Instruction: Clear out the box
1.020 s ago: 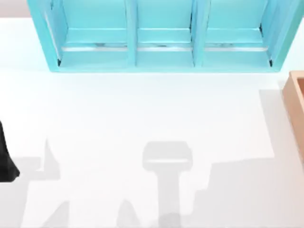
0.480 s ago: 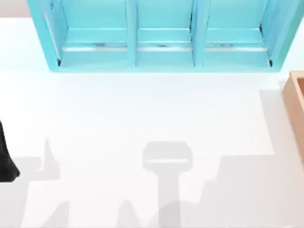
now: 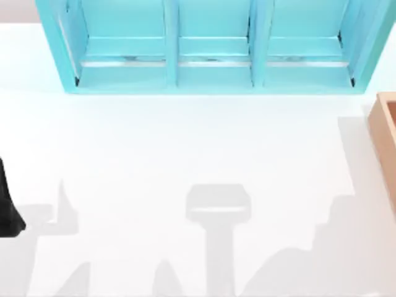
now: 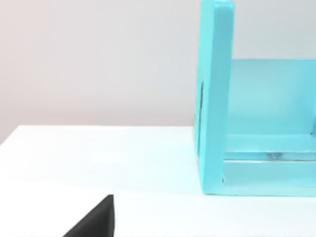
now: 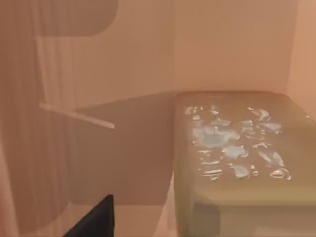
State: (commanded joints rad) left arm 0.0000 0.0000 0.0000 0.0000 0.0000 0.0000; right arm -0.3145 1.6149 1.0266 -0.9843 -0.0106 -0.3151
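Box point(image 3: 385, 139) walls sit at the table's point(image 3: 185, 148) right edge, near the turquoise shelf point(image 3: 210, 46); the right wrist view looks into its orange-brown inside, where a glossy olive block point(image 5: 237, 158) lies. Left arm point(image 3: 7, 207) is parked at the left edge. Neither gripper's opening can be told.

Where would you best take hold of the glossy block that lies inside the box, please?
Probably across the glossy block's two opposite upright sides, coming straight down from above. Its flat top faces up, and the box walls stand close around it, so a sideways approach looks blocked. The right wrist view looks into the box.
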